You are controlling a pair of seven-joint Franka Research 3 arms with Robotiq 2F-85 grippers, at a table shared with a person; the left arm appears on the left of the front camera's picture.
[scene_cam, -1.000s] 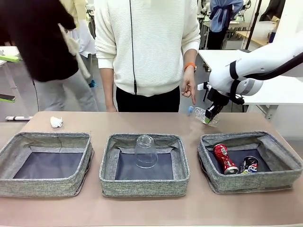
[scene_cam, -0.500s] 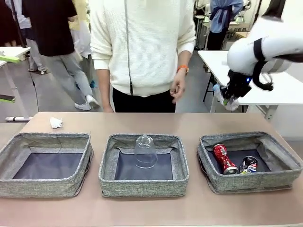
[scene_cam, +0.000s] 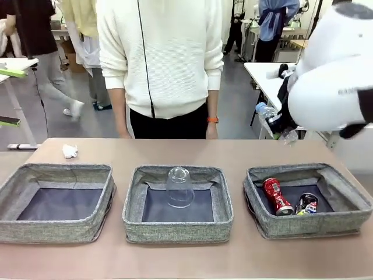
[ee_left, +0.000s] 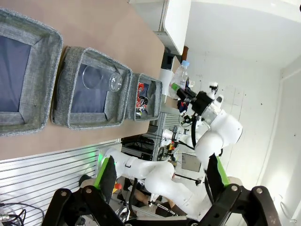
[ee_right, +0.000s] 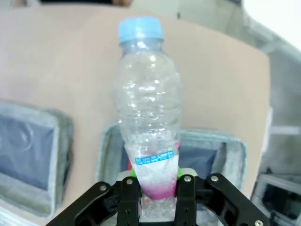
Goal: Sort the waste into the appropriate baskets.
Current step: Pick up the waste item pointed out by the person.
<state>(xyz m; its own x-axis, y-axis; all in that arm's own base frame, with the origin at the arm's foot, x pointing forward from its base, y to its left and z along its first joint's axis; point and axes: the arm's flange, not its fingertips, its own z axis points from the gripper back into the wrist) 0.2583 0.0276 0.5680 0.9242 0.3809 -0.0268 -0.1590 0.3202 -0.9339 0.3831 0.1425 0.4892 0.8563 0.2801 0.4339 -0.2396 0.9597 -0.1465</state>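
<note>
Clear plastic bottle [ee_right: 148, 117], blue cap and pink label, is clamped near its base in the right gripper [ee_right: 157, 182], up in the air near the right grey woven basket [scene_cam: 309, 226]. Left gripper [ee_left: 160, 175] hangs wide open, empty. Looks like the carry step; next I'd guess swing over the middle basket [scene_cam: 178, 230] with the clear plastic cup [scene_cam: 179, 186], then release.

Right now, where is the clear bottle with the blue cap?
In the front view the bottle is on the right side, held up in the air above the table by the right basket, with the right arm's jaws shut on its labelled end.
</note>
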